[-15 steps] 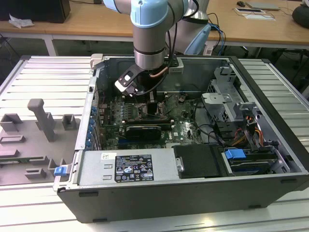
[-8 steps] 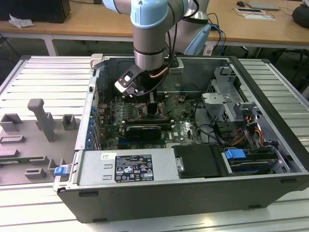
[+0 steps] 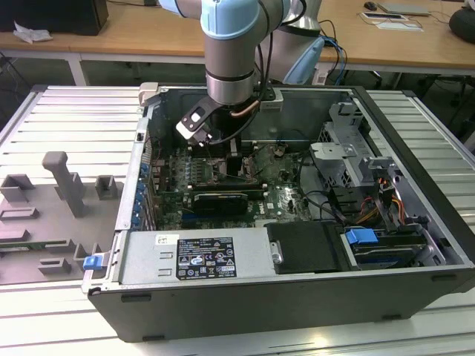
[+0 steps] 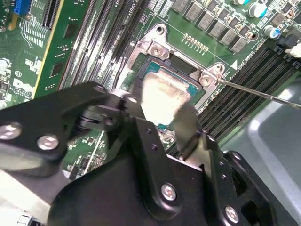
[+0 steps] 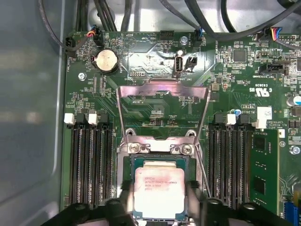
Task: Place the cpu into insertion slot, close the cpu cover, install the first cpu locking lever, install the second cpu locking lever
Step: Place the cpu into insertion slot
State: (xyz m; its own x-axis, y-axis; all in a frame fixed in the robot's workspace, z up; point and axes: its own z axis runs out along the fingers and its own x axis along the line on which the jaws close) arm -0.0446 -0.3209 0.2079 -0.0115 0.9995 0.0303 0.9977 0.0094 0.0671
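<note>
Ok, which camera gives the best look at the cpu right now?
The first wrist view: the cpu faces the camera squarely, most of its pale top showing. The second wrist view catches it slanted, partly behind the tool. In the exterior view the arm stands over that spot.

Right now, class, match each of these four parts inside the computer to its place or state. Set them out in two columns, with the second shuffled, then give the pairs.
Column one:
1. cpu
2. cpu cover
3. coin battery
4. memory slots

Column two:
A. standing open, lifted off the insertion slot
B. long dark rows on both sides of the insertion slot
C. silvery top, at the insertion slot, by the end effector
D. round, flat on the green board

Pairs: 1-C, 2-A, 3-D, 4-B.
</note>
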